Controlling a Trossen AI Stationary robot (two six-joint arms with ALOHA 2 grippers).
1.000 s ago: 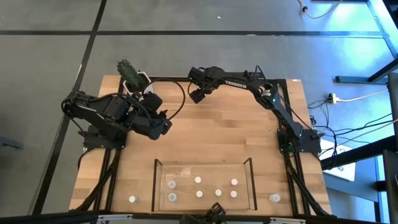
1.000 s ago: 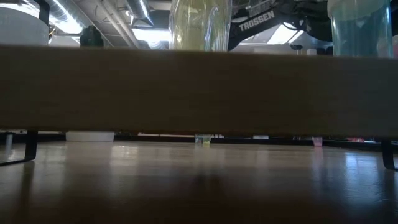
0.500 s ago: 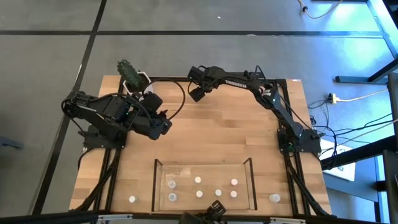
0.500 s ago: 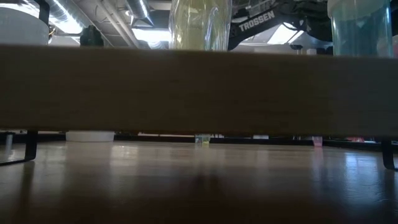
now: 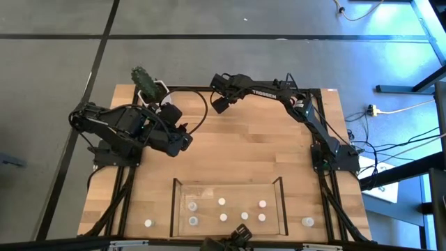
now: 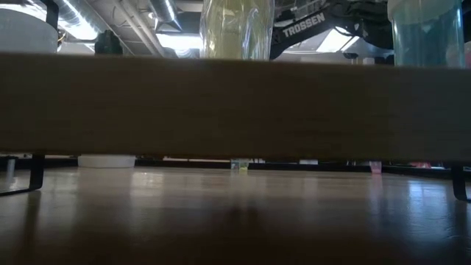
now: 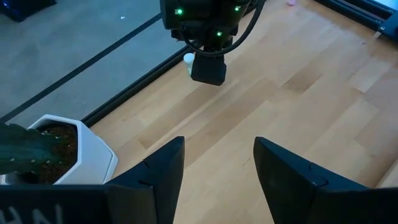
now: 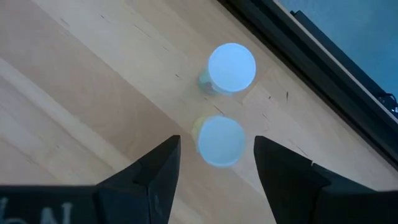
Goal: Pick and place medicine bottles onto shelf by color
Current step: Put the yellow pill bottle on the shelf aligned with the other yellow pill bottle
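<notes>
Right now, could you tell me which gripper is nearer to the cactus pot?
Left. The left gripper sits just inward of the cactus pot at the table's far-left corner; the right gripper hangs farther along the far edge, over two bottles.

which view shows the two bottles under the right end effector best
The right wrist view: both bottles fill it from above, pale caps clear, the nearer one between the open end effector fingers. The left wrist view shows one bottle beside that end effector. The high view hides them under the arm; the low view shows neither clearly.
</notes>
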